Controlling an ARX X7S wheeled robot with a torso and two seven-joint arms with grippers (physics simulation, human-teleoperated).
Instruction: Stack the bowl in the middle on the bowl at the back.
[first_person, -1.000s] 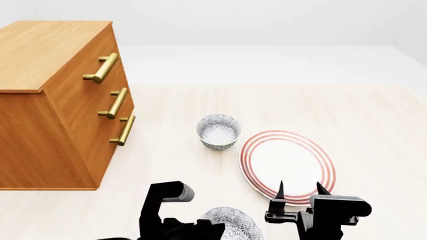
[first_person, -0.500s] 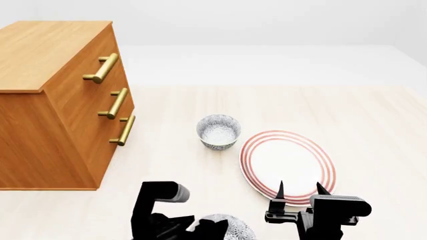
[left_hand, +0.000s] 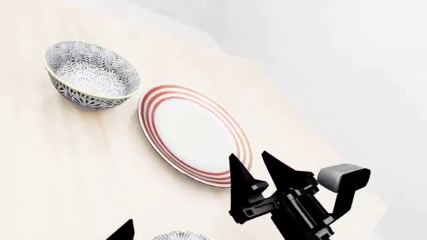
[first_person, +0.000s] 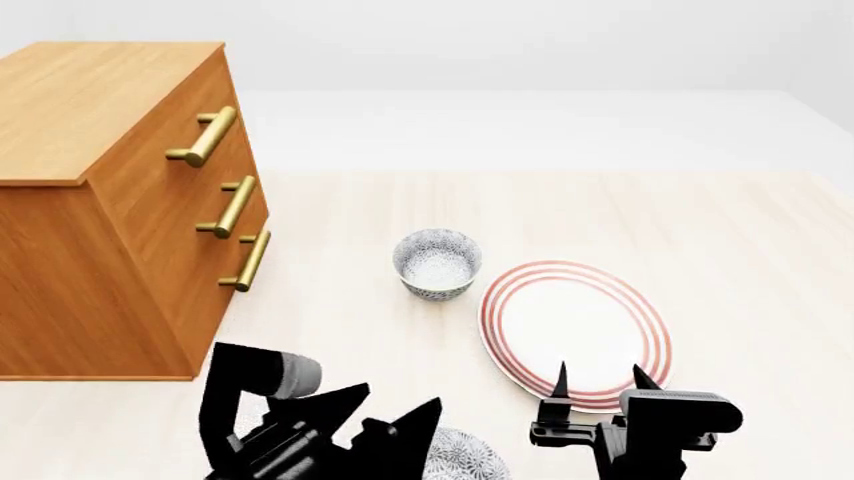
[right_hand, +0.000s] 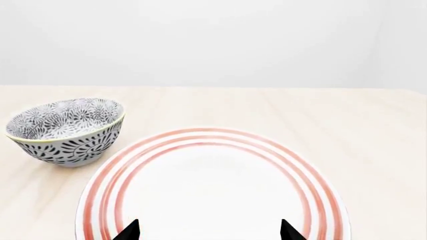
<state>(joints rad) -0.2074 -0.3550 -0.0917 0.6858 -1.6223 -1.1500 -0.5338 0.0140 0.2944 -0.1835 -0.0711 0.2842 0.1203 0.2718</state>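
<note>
1. Standing upright near the centre of the pale wooden table (first_person: 747, 230): the bowl at the back (first_person: 438, 262), speckled grey-blue, with nothing in it.
2. Just beside that bowl, on the robot's right and slightly nearer: a wide white plate (first_person: 574, 325) with red rings, close to the bowl but apart from it.
3. Cut off by the lower edge of the head view: the bowl in the middle (first_person: 467, 455), resting on the table nearer the robot, well apart from the bowl at the back.
4. Hovering low right beside that nearer bowl: the left gripper (first_person: 398, 402), jaws spread apart and holding nothing. Cannot tell whether a finger touches the bowl's rim.
5. In the left wrist view, only a sliver of the nearer bowl's rim (left_hand: 177, 235), at the frame edge next to one dark fingertip.
6. Poised over the near rim of the plate: the right gripper (first_person: 597, 378), jaws spread wide, pinching nothing, tips pointing toward the back of the table.
7. Filling the left side of the head view: a wooden dresser (first_person: 107, 200) with three brass handles, drawers closed.
</note>
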